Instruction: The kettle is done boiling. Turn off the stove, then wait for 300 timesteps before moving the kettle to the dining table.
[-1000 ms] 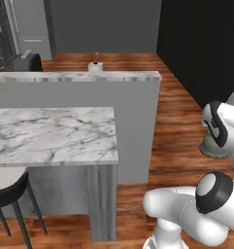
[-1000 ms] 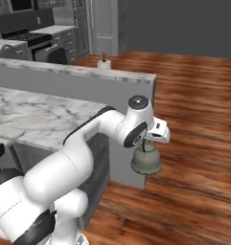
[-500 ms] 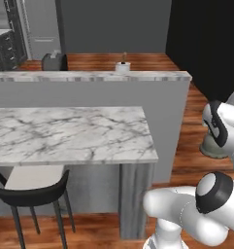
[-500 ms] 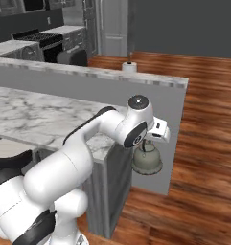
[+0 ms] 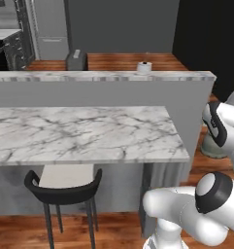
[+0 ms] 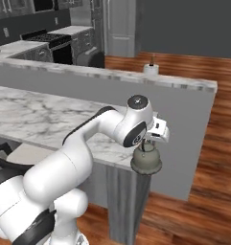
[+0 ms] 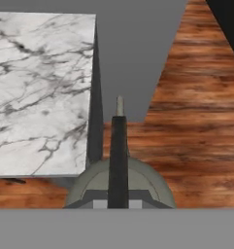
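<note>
The kettle (image 6: 146, 163), squat and grey-beige, hangs by its thin dark handle (image 7: 118, 155) from my gripper (image 6: 147, 143), which is shut on that handle. In the hand view the kettle (image 7: 142, 187) sits just off the right end of the dining table (image 7: 41, 87), over the wood floor. The long marble dining table (image 5: 84, 131) has a raised back ledge (image 5: 104, 76). Part of the kettle (image 5: 209, 147) peeks out behind my arm at the right. The black stove (image 6: 47, 39) stands far back on the left.
A black stool (image 5: 64, 187) with a pale seat is tucked under the table's near side. A small white item (image 6: 151, 69) stands on the ledge and a dark appliance (image 6: 90, 58) beyond it. Wood floor (image 6: 217, 158) lies open to the right.
The base has driven, so both base views shifted and the table's end now lies further right and nearer. The kettle stays hanging from the shut gripper.
</note>
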